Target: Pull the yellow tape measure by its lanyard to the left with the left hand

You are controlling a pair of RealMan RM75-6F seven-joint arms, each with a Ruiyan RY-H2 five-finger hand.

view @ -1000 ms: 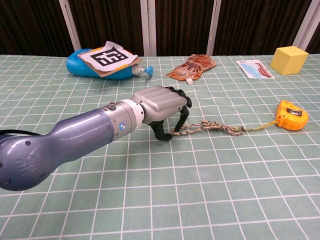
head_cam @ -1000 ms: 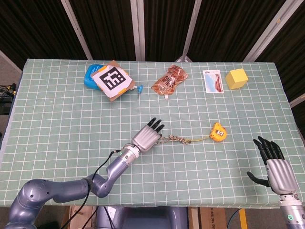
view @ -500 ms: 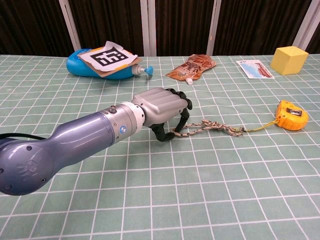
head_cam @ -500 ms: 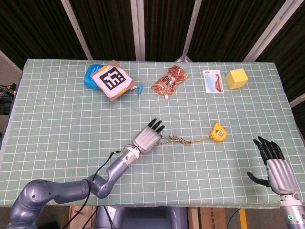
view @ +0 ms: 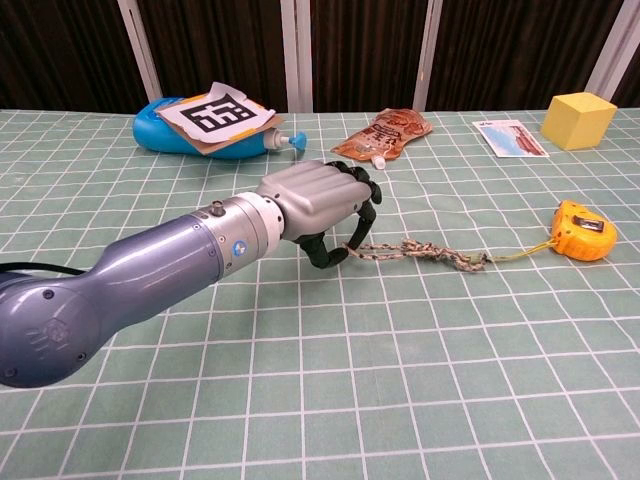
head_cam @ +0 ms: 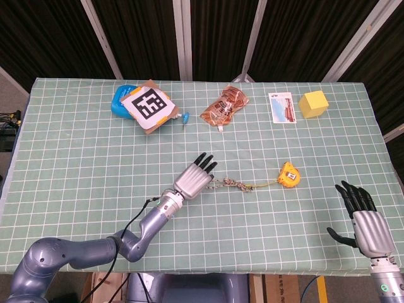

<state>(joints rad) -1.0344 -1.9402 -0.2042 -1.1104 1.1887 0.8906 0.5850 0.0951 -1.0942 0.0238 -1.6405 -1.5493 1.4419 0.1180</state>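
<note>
The yellow tape measure [head_cam: 289, 175] lies right of the table's middle and also shows in the chest view [view: 583, 230]. Its braided lanyard [head_cam: 237, 184] runs left from it along the cloth [view: 420, 251]. My left hand [head_cam: 196, 178] is at the lanyard's left end, fingers curled over it. In the chest view the left hand [view: 318, 207] pinches that end between thumb and fingers, a little off the cloth. My right hand [head_cam: 363, 216] hovers at the near right corner, fingers spread, holding nothing.
Along the far side of the green checked table [head_cam: 82, 164] lie a blue bottle [head_cam: 118, 101] under a marker card [head_cam: 148, 105], a brown snack packet [head_cam: 224, 106], a picture card [head_cam: 282, 107] and a yellow cube [head_cam: 314, 103].
My left hand has shifted slightly back and left with the lanyard end, and the lanyard now lies straighter. The tape measure and the right hand have not moved.
</note>
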